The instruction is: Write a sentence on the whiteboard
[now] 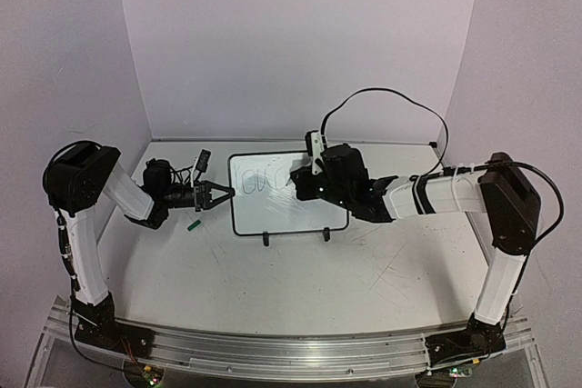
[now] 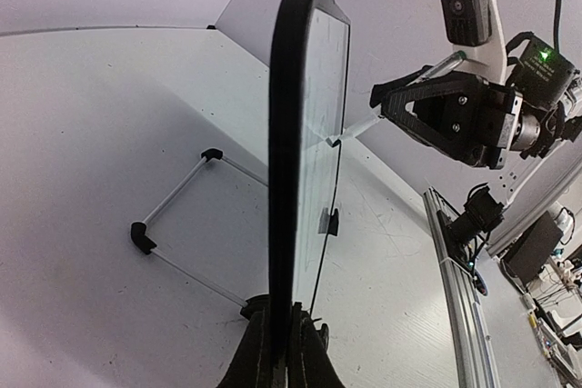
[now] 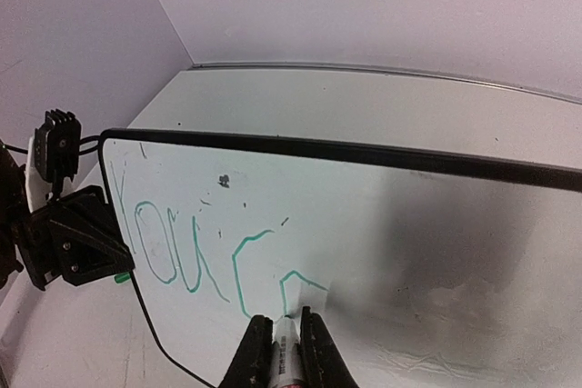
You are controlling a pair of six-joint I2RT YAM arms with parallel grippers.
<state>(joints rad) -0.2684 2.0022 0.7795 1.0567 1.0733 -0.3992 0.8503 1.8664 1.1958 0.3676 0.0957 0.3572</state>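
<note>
The scratched white tabletop (image 1: pixel 300 288) carries everything. On it the whiteboard (image 1: pixel 282 211) stands propped on its two black feet, between the two pincers. Its left black frame edge is clamped in the left pincer (image 1: pixel 225 194). The left wrist view looks along the board edge-on, with that pincer's (image 2: pixel 280 344) fingers pressed narrow against either side of the frame.

The right pincer (image 1: pixel 296 179) reaches in from the board's right side and hangs over its upper middle. Its fingers are closed on a marker (image 3: pixel 285 356), which slants toward the board between them. The marker's white tip touches the board face just ahead of the fingertips.

The sentence (image 3: pixel 186 252) is in thin green strokes. It begins near the left pincer and runs toward the right pincer (image 3: pixel 282 344). It reads "You", then a "c" and a partly formed letter at the marker tip.

A small green piece (image 1: pixel 193 223) lies on the tabletop just beside the left pincer, on its near side.
</note>
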